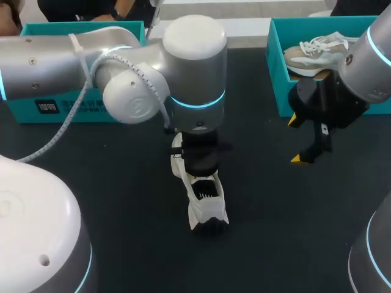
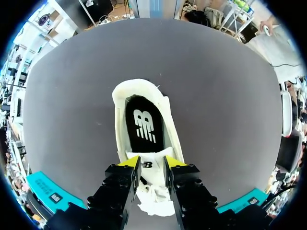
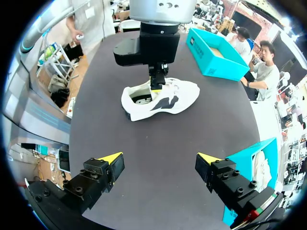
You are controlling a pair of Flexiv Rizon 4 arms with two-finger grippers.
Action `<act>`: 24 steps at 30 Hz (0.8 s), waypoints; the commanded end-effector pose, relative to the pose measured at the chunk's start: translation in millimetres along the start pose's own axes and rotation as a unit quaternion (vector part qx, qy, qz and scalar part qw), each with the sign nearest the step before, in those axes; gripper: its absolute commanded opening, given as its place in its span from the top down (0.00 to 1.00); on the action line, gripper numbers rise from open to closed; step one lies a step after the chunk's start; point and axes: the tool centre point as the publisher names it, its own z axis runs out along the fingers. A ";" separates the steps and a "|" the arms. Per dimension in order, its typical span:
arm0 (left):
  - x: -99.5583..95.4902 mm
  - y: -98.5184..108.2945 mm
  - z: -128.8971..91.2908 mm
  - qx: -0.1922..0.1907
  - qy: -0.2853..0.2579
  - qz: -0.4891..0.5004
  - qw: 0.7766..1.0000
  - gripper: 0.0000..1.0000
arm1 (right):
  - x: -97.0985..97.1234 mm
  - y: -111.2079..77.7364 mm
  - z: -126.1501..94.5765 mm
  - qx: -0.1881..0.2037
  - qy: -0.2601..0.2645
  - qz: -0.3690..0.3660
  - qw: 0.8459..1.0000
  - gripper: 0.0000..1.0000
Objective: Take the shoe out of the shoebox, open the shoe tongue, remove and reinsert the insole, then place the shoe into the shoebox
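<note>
Tongue of soft white fabric is clamped by the left gripper — the white low-top trainer lies on the dark grey table. It is judged light and floppy; the thin black insole is best pinched at its heel. The right gripper is held apart.

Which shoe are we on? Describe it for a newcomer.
Middle of the dark table, under the left arm: a white shoe standing in the open. Unlike the beige shoe in the right shoebox, its tongue is pinched by the left gripper.
</note>
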 end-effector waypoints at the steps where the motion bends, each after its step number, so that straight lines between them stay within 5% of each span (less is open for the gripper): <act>1: 10.4 -3.7 -28.7 -0.006 -0.015 -0.019 1.000 0.68 | -0.3 0.6 1.5 0.001 0.000 0.000 1.000 0.00; 4: 17.7 -6.0 -48.8 -0.013 -0.013 -0.062 0.998 0.64 | -0.3 0.6 1.5 0.001 0.000 0.000 1.000 0.00; 6: 25.5 -6.8 -56.6 0.018 -0.012 -0.073 0.997 0.56 | -0.3 0.6 1.5 0.001 0.000 0.000 1.000 0.00; 7: 27.6 -6.7 -58.5 0.042 -0.014 -0.072 0.996 0.47 | -0.3 0.6 1.5 0.001 0.000 0.000 1.000 0.00; 8: 27.6 -6.7 -58.5 0.042 -0.014 -0.072 0.996 0.18 | -0.3 0.6 1.5 0.001 0.000 0.000 1.000 0.00; 9: 27.6 -6.7 -58.5 0.042 -0.014 -0.072 0.996 0.00 | -0.3 0.6 1.5 0.001 0.000 0.000 1.000 0.00; 24: 27.6 -6.7 -58.5 0.042 -0.014 -0.072 0.996 0.00 | -0.3 0.6 1.5 0.001 0.000 0.000 1.000 0.00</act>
